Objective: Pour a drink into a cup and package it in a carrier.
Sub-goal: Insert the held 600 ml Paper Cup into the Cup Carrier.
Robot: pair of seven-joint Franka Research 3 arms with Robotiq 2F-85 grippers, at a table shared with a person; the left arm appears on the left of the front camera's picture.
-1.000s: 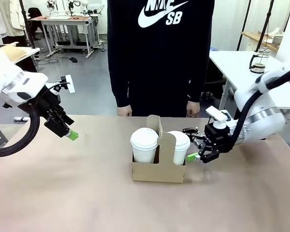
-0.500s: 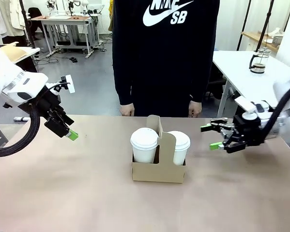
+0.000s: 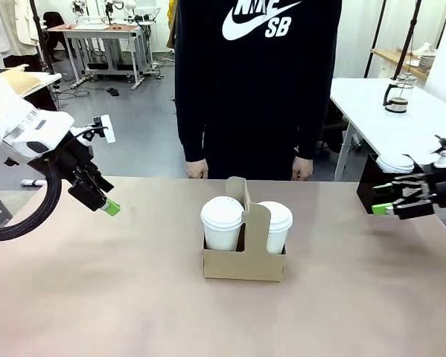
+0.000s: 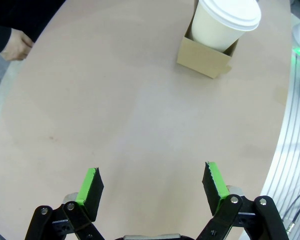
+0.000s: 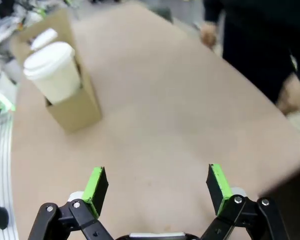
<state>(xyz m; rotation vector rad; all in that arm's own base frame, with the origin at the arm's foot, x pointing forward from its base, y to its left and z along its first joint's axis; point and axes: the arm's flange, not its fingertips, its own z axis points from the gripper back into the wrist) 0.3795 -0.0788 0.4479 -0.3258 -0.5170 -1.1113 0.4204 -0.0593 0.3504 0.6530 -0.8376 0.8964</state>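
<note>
Front view: we see the carrier (image 3: 244, 255) mid-table, two lidded white cups (image 3: 222, 222) sitting in its compartments, one on each side of the upright centre handle. The left gripper (image 3: 103, 204) hangs above the table's left part, well apart from the carrier, which lies off to its right; jaws spread, nothing between them. The right gripper (image 3: 383, 198) sits at the table's right edge, green pads pointing toward the carrier, well clear of it; open, empty. A glass jug (image 3: 396, 95) with dark drink stands on the white side table (image 3: 371, 111) behind the right gripper. A person (image 3: 256, 82) in a dark hoodie stands at the far side, hands at the table edge.

Left wrist view: we see the left gripper (image 4: 152, 185) wide open over bare table (image 4: 114, 115), fingers (image 4: 89, 187) holding nothing. Carrier (image 4: 205, 55) is far ahead, up and right of the pads, with one white cup (image 4: 222, 22) in it. A person's hand (image 4: 14, 42) is at upper left.

Right wrist view: right gripper (image 5: 157, 187) wide open, empty, over bare tabletop (image 5: 180, 115). Carrier (image 5: 72, 107) ahead and left of the pads, a cup (image 5: 54, 70) in the near compartment. Person's hands (image 5: 210, 32) ahead to the right, blurred.
</note>
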